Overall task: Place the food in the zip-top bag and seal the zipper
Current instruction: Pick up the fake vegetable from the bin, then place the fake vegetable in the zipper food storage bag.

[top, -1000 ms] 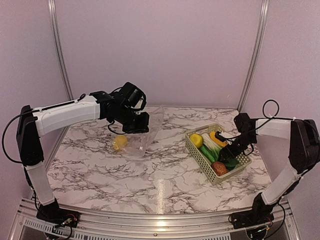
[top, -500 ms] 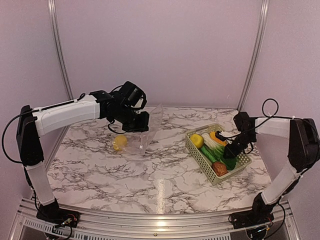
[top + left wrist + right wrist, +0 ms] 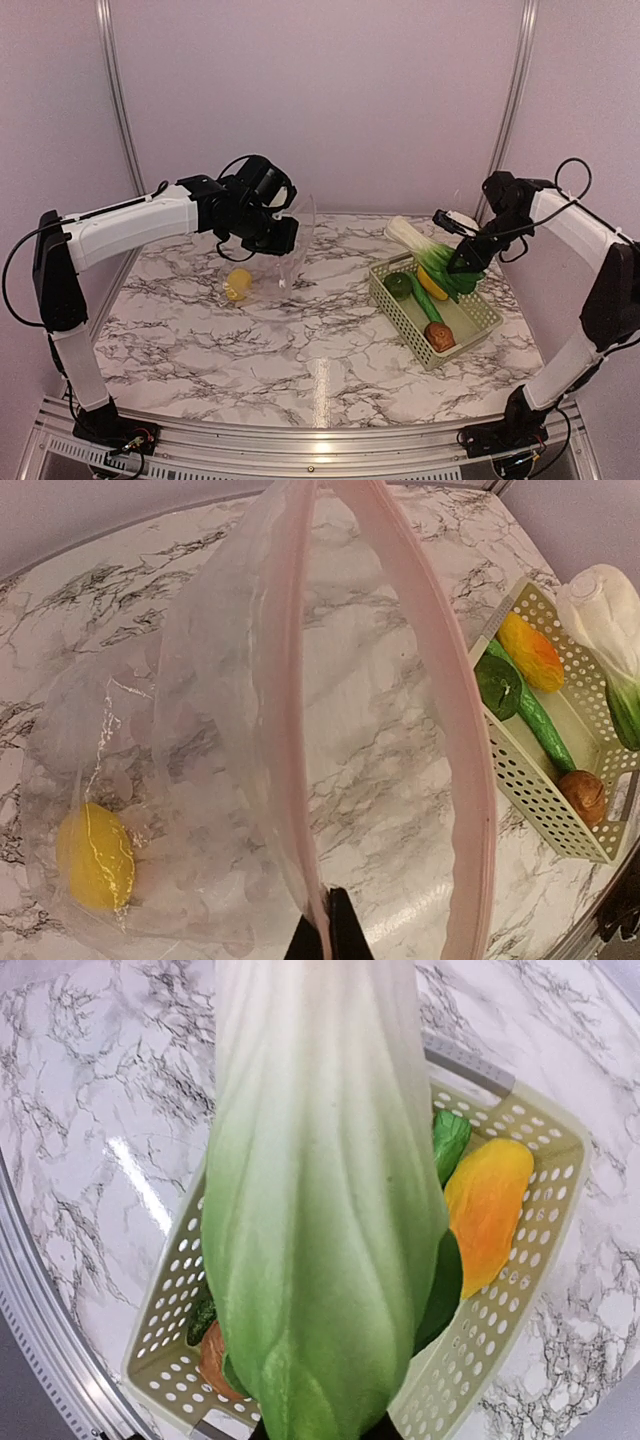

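The left gripper (image 3: 277,238) is pinching the zip-top bag (image 3: 230,710) by its rim, jaws together on thin, floppy film, with one yellow fruit (image 3: 238,284) lying inside. The right gripper (image 3: 463,262) is clamping the leafy vegetable (image 3: 422,248) near its green end above the basket (image 3: 400,305). The vegetable is probably light, stiff and smooth.

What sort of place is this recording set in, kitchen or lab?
Most likely a lab robot cell, not a kitchen: bare pale walls framed by aluminium rails, a marble-look table, and toy produce in a lattice basket.
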Action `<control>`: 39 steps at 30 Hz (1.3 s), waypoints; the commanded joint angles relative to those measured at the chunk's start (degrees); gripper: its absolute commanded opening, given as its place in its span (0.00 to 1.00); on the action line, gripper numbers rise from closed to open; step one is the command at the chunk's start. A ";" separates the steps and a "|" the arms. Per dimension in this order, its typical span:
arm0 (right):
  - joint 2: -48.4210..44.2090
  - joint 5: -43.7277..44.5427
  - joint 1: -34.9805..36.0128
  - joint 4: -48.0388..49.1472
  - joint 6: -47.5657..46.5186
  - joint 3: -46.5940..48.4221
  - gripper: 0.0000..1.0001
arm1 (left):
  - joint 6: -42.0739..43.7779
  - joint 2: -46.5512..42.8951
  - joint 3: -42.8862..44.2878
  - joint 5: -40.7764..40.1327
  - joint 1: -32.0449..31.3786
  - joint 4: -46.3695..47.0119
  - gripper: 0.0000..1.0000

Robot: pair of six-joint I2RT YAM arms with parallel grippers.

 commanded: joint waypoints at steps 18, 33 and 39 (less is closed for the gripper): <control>3.76 -38.50 10.06 -10.79 9.18 12.61 0.00 | 3.97 2.27 -2.74 -10.44 -6.82 15.88 0.00; 5.65 -43.36 11.29 -4.57 16.99 -1.19 0.00 | 7.91 4.96 -2.58 -19.18 -12.72 20.57 0.00; 7.26 -43.94 11.28 -4.00 18.83 -7.00 0.00 | 11.40 5.14 -2.77 -24.18 -14.15 20.26 0.00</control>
